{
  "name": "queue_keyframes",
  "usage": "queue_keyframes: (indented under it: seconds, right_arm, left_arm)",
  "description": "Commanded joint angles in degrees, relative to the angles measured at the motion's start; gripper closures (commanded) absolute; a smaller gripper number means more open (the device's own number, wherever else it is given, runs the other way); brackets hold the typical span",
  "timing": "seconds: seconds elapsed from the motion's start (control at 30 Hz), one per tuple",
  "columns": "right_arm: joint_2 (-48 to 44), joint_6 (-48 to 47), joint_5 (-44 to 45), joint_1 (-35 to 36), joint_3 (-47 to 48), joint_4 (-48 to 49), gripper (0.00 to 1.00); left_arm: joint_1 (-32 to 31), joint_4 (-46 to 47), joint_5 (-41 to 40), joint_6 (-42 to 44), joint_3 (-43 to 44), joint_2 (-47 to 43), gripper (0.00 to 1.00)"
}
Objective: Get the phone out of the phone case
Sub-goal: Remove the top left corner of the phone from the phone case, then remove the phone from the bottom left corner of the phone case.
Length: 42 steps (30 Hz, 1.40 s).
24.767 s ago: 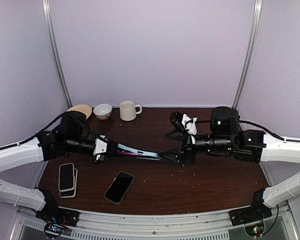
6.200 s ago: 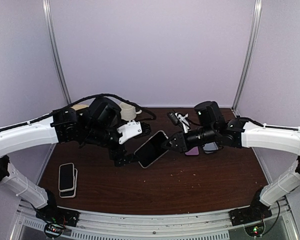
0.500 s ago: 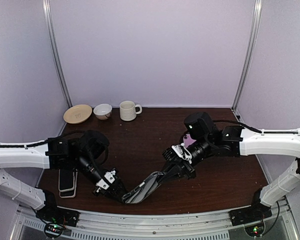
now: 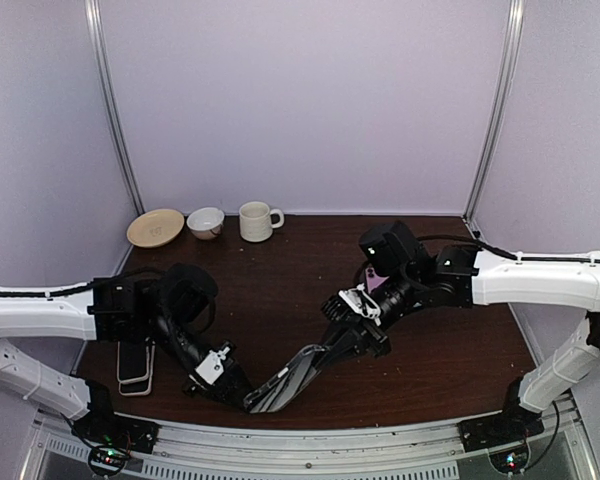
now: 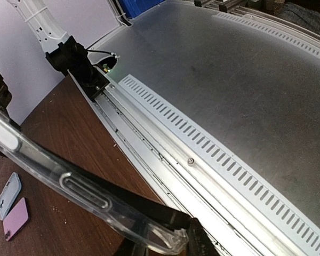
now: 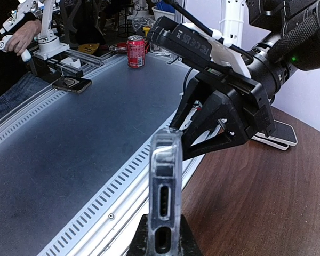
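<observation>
The phone in its clear phone case [image 4: 288, 378] hangs slanted well above the table near the front edge, held at both ends. My left gripper [image 4: 242, 393] is shut on its lower end. In the left wrist view the clear case [image 5: 80, 184] runs across with the dark phone behind it, and the left gripper [image 5: 165, 244] pinches the case corner. My right gripper [image 4: 348, 340] is shut on the upper end. The right wrist view shows the case [image 6: 165, 181] edge-on, rising from the right gripper [image 6: 162, 237]. I cannot tell whether the phone has left the case.
Two stacked phones [image 4: 135, 362] lie at the left, partly under the left arm. A purple case [image 4: 378, 283] lies behind the right arm. A plate [image 4: 155, 227], bowl [image 4: 206, 221] and mug [image 4: 257, 221] stand at the back. The metal front rail [image 4: 310, 440] is below.
Seconds ago the cased phone was held higher over mid-table; it is now by the front edge. In the last half second both arms shifted only slightly, grips unchanged.
</observation>
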Motion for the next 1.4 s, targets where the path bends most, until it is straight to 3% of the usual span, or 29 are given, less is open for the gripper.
queue_keyframes:
  seconds: [0.0, 0.13, 0.23, 0.4, 0.7, 1.17, 1.37]
  right_arm:
    - [-0.5, -2.2, -9.5, 1.8, 2.5, -0.3, 1.00]
    - [-1.0, -2.1, -9.7, 2.3, 2.5, -0.3, 1.00]
    - [-1.8, -1.7, -8.3, 2.4, 1.9, 0.7, 1.00]
    - [-4.6, 1.6, -0.5, 2.2, -1.4, 6.9, 1.00]
    - [-12.2, 9.8, 11.4, 0.5, -10.4, 20.6, 1.00]
    - [-20.1, 19.4, 28.7, -1.1, -15.5, 31.2, 1.00]
    - [-22.3, 21.5, 35.5, -1.1, -17.6, 40.2, 1.00]
  left_arm:
    - [0.2, 5.2, -3.8, 1.9, -1.2, -1.3, 0.89]
    - [0.2, 7.7, -8.4, 0.7, -1.5, -1.6, 0.88]
    - [0.2, 8.7, -11.1, 0.1, -1.4, -1.7, 0.83]
    - [0.2, 9.0, -12.5, 0.0, -1.6, -2.5, 0.65]
    - [1.9, 11.5, -25.1, -1.7, -2.2, -5.2, 0.55]
    - [18.4, 24.2, -21.6, -13.0, -3.2, -12.0, 0.49]
    - [25.0, 28.5, -14.1, -21.8, -2.8, -12.5, 0.49]
